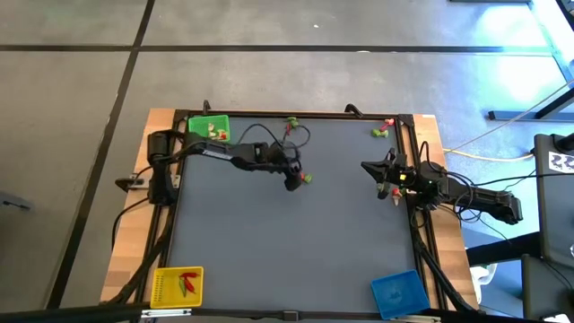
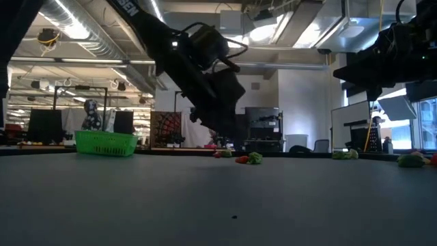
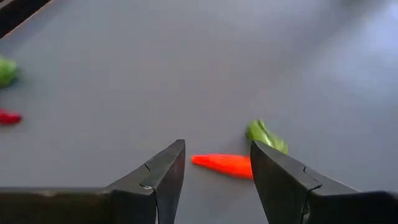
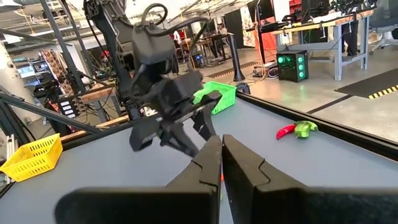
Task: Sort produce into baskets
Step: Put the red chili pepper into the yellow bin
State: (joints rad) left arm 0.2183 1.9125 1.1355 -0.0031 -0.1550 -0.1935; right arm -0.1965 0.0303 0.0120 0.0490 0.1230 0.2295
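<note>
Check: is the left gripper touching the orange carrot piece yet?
Apart. The left wrist view shows the left gripper open, still above the carrot piece, which shows between its fingertips.

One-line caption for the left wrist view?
Open left gripper poised over a red-orange toy piece with a green piece beside it on the grey table.

I find no legible text, label, brand, number or sign in any of my four views except a few letters on an arm. White lettering runs along the dark arm (image 2: 136, 17) in the low view, but I can only make out "SEN".
</note>
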